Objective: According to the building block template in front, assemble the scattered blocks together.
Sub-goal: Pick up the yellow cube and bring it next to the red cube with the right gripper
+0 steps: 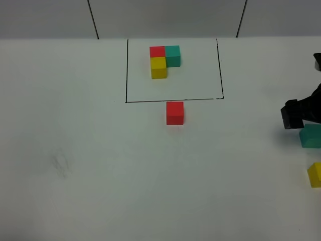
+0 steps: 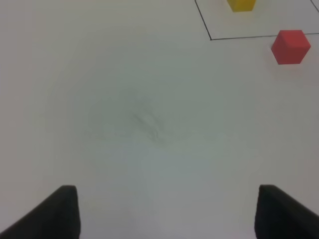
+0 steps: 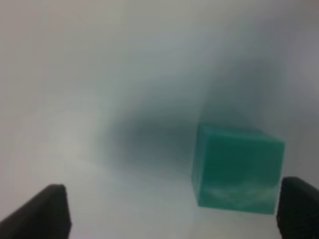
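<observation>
The building block template [image 1: 164, 59] is an L of red, teal and yellow cubes inside a thin black outline at the far centre. One scattered red cube [image 1: 175, 112] stands just in front of that outline and also shows as the red cube [image 2: 291, 47]. At the right edge lie the teal cube [image 1: 311, 136] and the yellow cube [image 1: 315, 174]. My right gripper [image 1: 296, 114] hangs just over the teal one. Its wrist view shows the right gripper [image 3: 172, 216] open, with the teal cube [image 3: 237, 172] between the fingers, close to one of them. My left gripper [image 2: 169, 214] is open over bare table.
The white table [image 1: 100, 175] has a faint smudge [image 1: 62, 164] at the left. A corner of the black outline [image 2: 210, 38] and the template's yellow cube [image 2: 241, 4] show in the left wrist view. The table's far edge runs behind the template.
</observation>
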### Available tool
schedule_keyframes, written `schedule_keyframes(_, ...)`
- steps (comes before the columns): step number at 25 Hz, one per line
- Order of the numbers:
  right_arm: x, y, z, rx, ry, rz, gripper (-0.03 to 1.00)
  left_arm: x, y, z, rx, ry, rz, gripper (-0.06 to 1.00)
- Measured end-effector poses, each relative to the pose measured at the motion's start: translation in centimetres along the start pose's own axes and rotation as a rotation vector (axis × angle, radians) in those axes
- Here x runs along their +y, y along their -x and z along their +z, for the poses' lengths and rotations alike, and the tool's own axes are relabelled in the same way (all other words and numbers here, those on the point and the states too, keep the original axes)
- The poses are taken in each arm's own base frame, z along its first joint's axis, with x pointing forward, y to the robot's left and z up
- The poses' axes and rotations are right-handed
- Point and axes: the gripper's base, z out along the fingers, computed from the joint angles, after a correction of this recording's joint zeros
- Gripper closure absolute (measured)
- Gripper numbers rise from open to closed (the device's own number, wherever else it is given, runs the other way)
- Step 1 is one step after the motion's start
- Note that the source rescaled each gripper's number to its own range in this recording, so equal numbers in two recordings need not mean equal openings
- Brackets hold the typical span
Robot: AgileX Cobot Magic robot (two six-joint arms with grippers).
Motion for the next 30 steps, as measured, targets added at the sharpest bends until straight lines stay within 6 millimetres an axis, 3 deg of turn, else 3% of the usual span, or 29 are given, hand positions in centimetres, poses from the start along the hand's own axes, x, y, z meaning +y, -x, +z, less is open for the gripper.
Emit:
schedule_keyframes(4,-0.1,-0.2,1.0,0.033,-0.012,0.006,0.25,0.0,0.0,0.0,0.000,0.000,0.000,0.24)
schedule_keyframes(13,-1.2,-1.0,1.0,0.122,-0.057,0.051,0.25,0.0,0.0,0.0,0.000,0.000,0.000,0.24)
schedule_keyframes(20,-1.4,-1.9,-0.5,0.196,-0.078,0.050,0.25,0.0,0.0,0.0,0.000,0.000,0.000,0.24)
schedule_keyframes(27,-2.7,-6.0,-0.5,0.201,-0.087,0.108,0.25,0.0,0.0,0.0,0.000,0.000,0.000,0.24)
schedule_keyframes(30,-2.6,-6.7,-0.4,0.178,-0.082,0.111,0.25,0.0,0.0,0.0,0.000,0.000,0.000,0.24)
